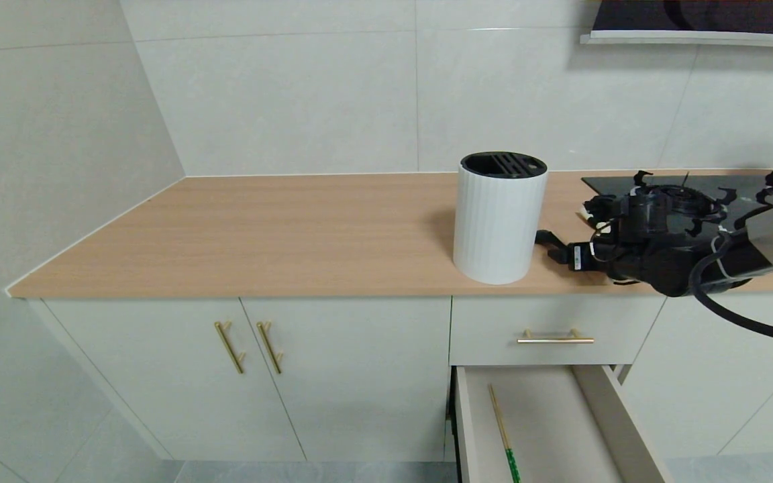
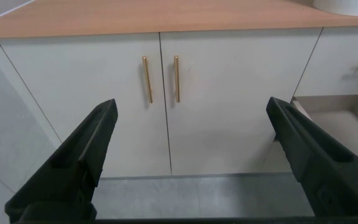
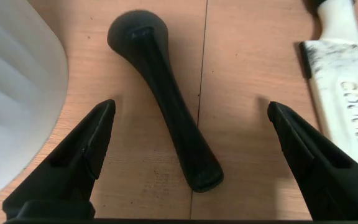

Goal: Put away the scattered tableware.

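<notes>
Chopsticks [image 1: 502, 429] are lying in the open drawer [image 1: 601, 416] nearest the robot. Their long axis is running front to back and their green ends are pointing forward, close along the drawer's left wall. The left gripper [image 2: 190, 104] is hanging low before the cabinet doors [image 2: 229, 106], fingers spread wide and holding nothing.

Up on the counter [image 1: 259, 235], near its front edge, the right gripper [image 1: 554, 247] [image 3: 190, 107] is sitting just right of the white holder [image 1: 499, 228] [image 3: 11, 93]. Its fingers are gaping wide around a black utensil [image 3: 166, 99] that is lying flat, rounded end pointing away from the wrist. A knife [image 3: 340, 81] is lying near the utensil, roughly parallel to it, on the side away from the holder. Leftward, the counter is running on to the tiled wall [image 1: 58, 134]. The stove [image 1: 682, 188] is sitting behind the gripper.
</notes>
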### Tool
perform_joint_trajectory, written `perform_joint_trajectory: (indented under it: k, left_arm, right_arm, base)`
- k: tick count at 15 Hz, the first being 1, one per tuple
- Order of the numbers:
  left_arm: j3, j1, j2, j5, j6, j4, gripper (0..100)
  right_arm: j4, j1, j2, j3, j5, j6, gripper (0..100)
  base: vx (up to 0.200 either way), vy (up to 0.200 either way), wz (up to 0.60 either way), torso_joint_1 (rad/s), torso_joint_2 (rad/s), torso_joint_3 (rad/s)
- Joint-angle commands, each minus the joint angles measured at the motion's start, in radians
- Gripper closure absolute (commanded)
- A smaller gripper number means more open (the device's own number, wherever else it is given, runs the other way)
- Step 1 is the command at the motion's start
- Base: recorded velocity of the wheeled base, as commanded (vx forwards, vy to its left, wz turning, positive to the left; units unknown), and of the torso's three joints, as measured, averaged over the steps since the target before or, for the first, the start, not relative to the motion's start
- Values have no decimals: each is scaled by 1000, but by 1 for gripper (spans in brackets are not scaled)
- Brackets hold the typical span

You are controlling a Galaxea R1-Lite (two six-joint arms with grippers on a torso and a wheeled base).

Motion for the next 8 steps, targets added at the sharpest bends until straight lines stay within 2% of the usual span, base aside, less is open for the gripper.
perform_joint_trajectory:
  k: [1,6,7,8]
  left_arm:
    - [2,0,0,0,0,0,0]
    - [0,0,0,0,0,0,0]
    - [0,0,0,0,0,0,0]
    - [0,0,0,0,0,0,0]
  right_arm:
    - [0,0,6,-3,0,0,0]
    - [0,0,5,-6,-2,0,0]
    - [0,0,5,-6,-2,0,100]
    - [0,0,5,-6,-2,0,100]
  base:
    - [0,0,0,0,0,0]
    - [0,0,0,0,0,0]
    - [0,0,0,0,0,0]
    - [0,0,0,0,0,0]
